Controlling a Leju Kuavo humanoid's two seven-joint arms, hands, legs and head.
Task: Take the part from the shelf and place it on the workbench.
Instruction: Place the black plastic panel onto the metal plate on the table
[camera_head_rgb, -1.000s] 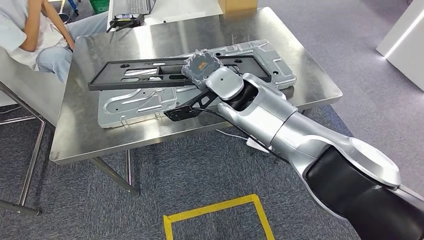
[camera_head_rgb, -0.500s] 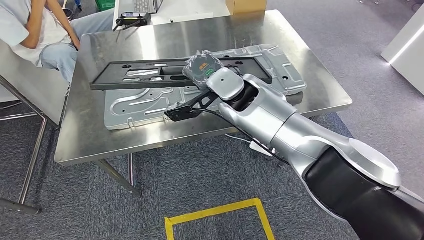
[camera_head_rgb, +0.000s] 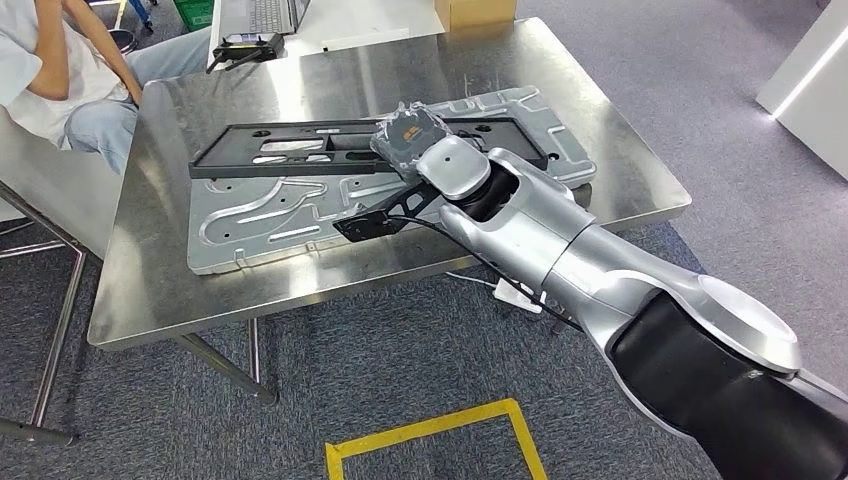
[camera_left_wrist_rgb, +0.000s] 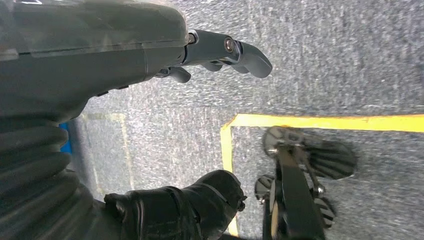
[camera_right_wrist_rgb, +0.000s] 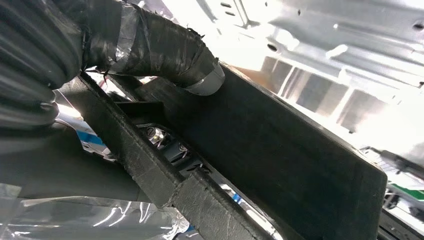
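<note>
The long black part (camera_head_rgb: 330, 150) was gripped by the right hand (camera_head_rgb: 408, 135) over the silver panel (camera_head_rgb: 300, 205) — mid-bench (camera_head_rgb: 150, 280); the left hand (camera_left_wrist_rgb: 150, 55) hung with fingers apart, empty.

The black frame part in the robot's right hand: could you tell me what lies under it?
Under the black frame part lies a silver stamped metal panel on the steel workbench. The right hand hides where its fingers grip.

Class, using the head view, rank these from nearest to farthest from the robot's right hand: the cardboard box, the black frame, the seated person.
1. The black frame: held in the right hand, above the silver plate.
2. The cardboard box: at the table's far edge, beyond the hand.
3. The seated person: off the table's far left corner.
</note>
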